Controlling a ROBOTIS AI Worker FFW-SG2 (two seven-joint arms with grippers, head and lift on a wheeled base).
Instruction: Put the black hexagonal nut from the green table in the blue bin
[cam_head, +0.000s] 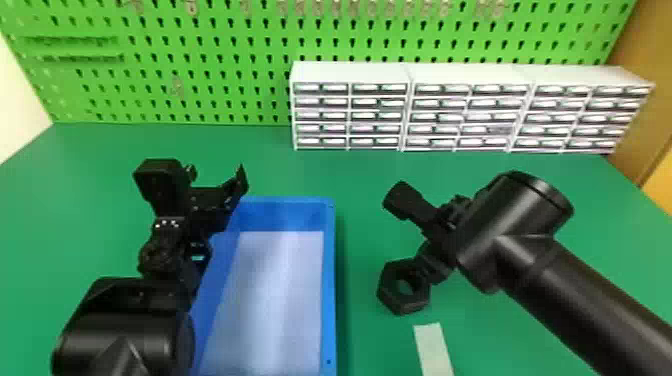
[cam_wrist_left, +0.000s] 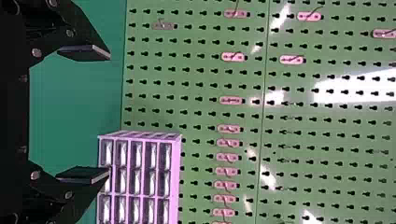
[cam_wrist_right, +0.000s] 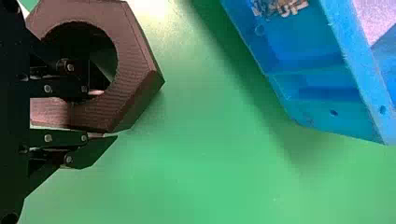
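Observation:
The black hexagonal nut (cam_head: 391, 295) is at the right gripper (cam_head: 424, 267), to the right of the blue bin (cam_head: 328, 280). In the right wrist view, the nut (cam_wrist_right: 133, 79) looks brownish; one finger of the right gripper (cam_wrist_right: 95, 112) passes through its hole and the other lies outside its rim, gripping it. Whether the nut touches the table I cannot tell. Over the bin's left rim, the left gripper (cam_head: 216, 177) is parked. In the left wrist view that gripper (cam_wrist_left: 86, 113) has its fingers wide apart, nothing between them. The bin's wall (cam_wrist_right: 322, 72) also appears beyond the nut.
A pale strip (cam_head: 434, 350) lies on the green table (cam_head: 370, 345), in front of the nut. White drawer cabinets (cam_head: 350, 72) stand at the back right, before a green pegboard (cam_head: 210, 75). Bare table separates the bin's right wall from the nut.

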